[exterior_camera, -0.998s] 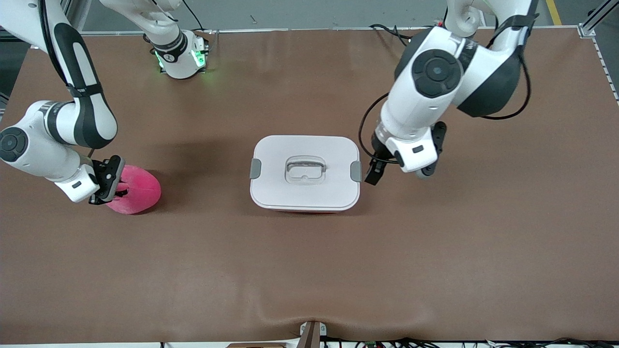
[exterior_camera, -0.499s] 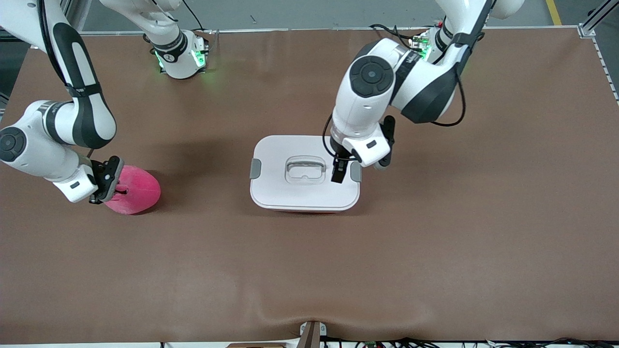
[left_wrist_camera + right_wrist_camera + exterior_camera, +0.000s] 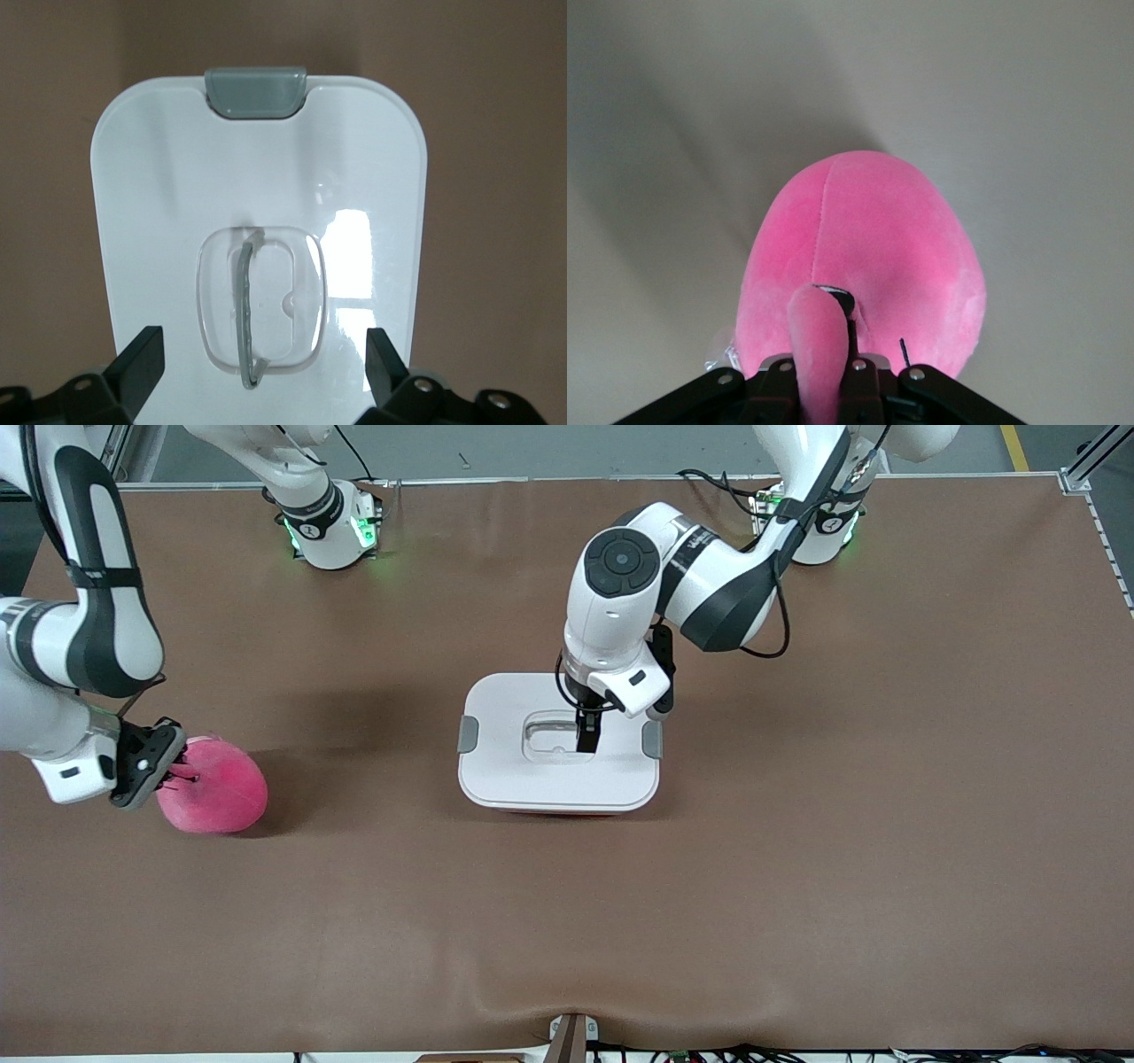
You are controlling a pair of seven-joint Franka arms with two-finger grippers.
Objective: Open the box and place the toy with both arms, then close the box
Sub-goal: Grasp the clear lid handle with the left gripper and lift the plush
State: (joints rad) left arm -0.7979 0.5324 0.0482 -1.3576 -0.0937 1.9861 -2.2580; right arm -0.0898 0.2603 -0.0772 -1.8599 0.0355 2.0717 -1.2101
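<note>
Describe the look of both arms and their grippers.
Both arms are glossy white with black joint bands and round black joint caps. Black cables run along them. Bases glow green. The left gripper and right gripper are small and black, with slim black fingers on white wrist housings.

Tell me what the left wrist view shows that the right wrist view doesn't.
Only the left wrist view shows the box with its white lid on, a grey clip and the clear handle, with the open left end effector over the handle. Only the right wrist view shows the pink toy, its stalk pinched by the right end effector. The table looks brown only in the left wrist view.
</note>
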